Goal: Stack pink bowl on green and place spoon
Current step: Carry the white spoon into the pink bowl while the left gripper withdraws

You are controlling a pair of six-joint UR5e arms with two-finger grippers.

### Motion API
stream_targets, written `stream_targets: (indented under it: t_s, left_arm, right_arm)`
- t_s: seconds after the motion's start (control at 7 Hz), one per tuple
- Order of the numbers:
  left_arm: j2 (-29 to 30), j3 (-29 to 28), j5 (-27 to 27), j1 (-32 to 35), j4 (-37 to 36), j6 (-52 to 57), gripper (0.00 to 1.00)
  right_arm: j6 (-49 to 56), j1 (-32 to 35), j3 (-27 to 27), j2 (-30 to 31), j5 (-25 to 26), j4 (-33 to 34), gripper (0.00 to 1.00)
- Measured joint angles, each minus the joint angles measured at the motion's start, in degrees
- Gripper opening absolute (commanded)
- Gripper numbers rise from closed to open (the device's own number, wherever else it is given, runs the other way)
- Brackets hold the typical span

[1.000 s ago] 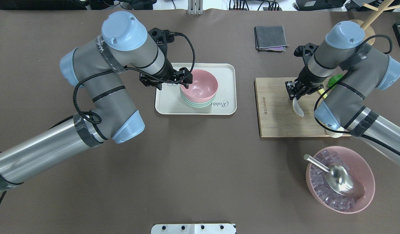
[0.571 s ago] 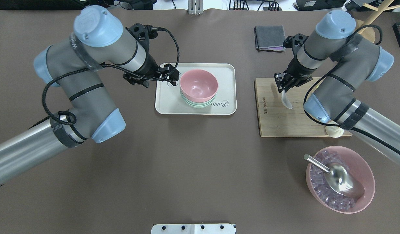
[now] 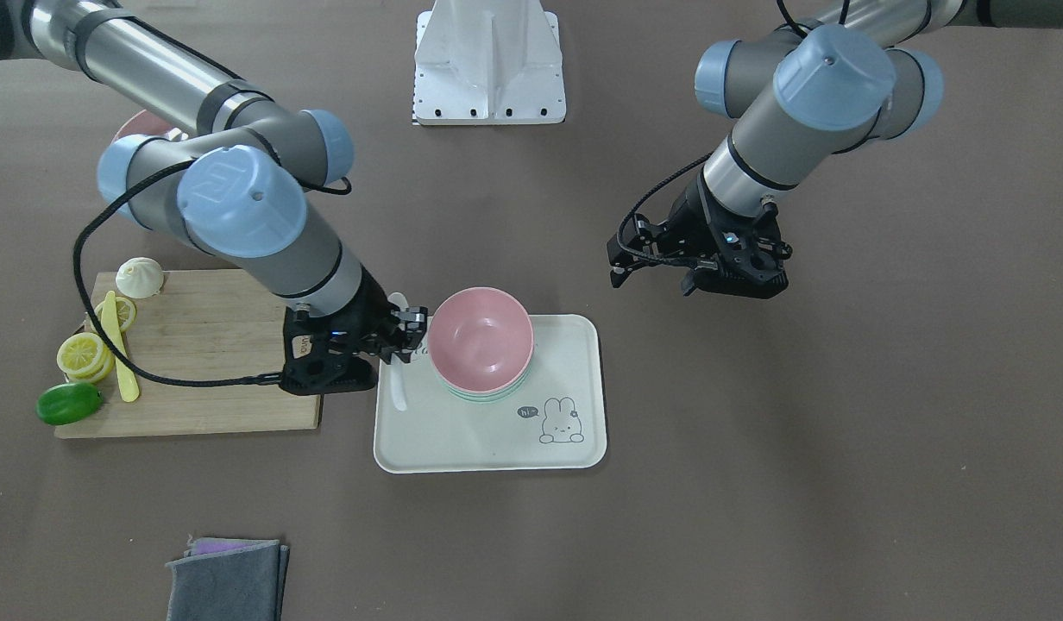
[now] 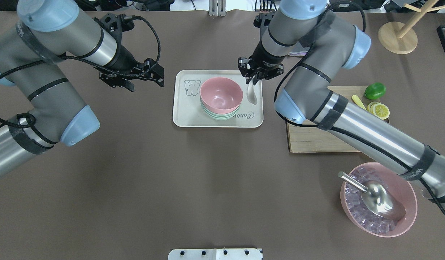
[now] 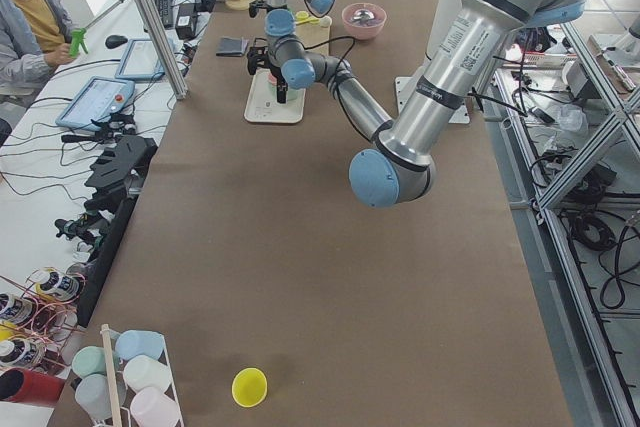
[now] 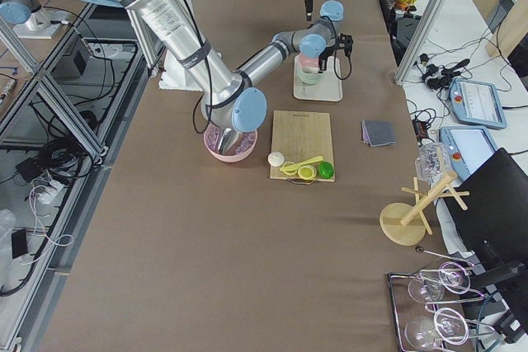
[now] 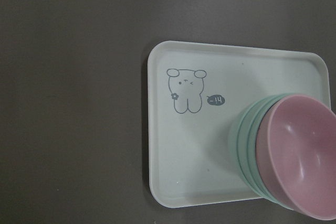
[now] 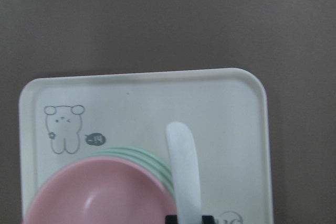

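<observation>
Held in the right gripper [image 4: 254, 74], the spoon [image 4: 252, 94] lies roughly level over the strip of the tray [image 4: 186, 115] nearest the cutting board [image 4: 309, 139], just beside the pink bowl [image 4: 221, 95]. The gripper's jaws are closed on the spoon's handle. In the right wrist view the white spoon [image 8: 184, 174] runs out from between the dark fingertips [image 8: 172, 220] at the bottom edge, over the tray [image 8: 231, 108] and alongside the bowls. No view shows whether the scoop touches the tray.

The pink bowl sits upright, nested in the green bowl [image 4: 218, 115] (the green shows only as several pale stacked bands under the pink rim). The stack stands near the middle of the tray, with the bunny print [image 4: 191, 87] on the side away from the spoon.

The left gripper [image 4: 159, 76] is off the tray on that bunny side, above the bare table [image 4: 208, 187], its jaws spread wide with nothing between them. Its wrist camera looks down on the tray [image 7: 173, 145], with the nested bowls at the right edge of that view.

The right arm crosses over the cutting board. At the board's far end lie a lime [image 4: 375, 90], lemon slices [image 4: 379, 110] and a yellow knife [image 4: 358, 102]. Well apart, near the table's front corner on the robot's right, stands a larger pink bowl [image 4: 406, 187] of ice cubes with a steel scoop [image 4: 383, 202] in it.
</observation>
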State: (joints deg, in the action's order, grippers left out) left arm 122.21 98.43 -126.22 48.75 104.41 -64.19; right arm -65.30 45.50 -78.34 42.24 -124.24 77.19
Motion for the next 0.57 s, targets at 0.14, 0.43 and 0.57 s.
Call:
stream_targets:
  t_s: [0.14, 0.43, 0.57]
  left_arm:
    - [-0.5, 0.2, -0.2, 0.1, 0.0, 0.0, 0.97]
    - [-1.0, 0.3, -0.2, 0.0, 0.0, 0.0, 0.97]
    - [-1.1, 0.3, -0.1, 0.0, 0.0, 0.0, 0.97]
  right_arm:
    - [-3.5, -1.1, 2.3, -3.0, 1.2, -0.3, 0.0]
    - [-7.3, -2.5, 4.0, -5.0, 3.5, -0.6, 0.99]
    - [-8.5, -3.2, 4.2, -4.9, 4.4, -0.7, 1.0]
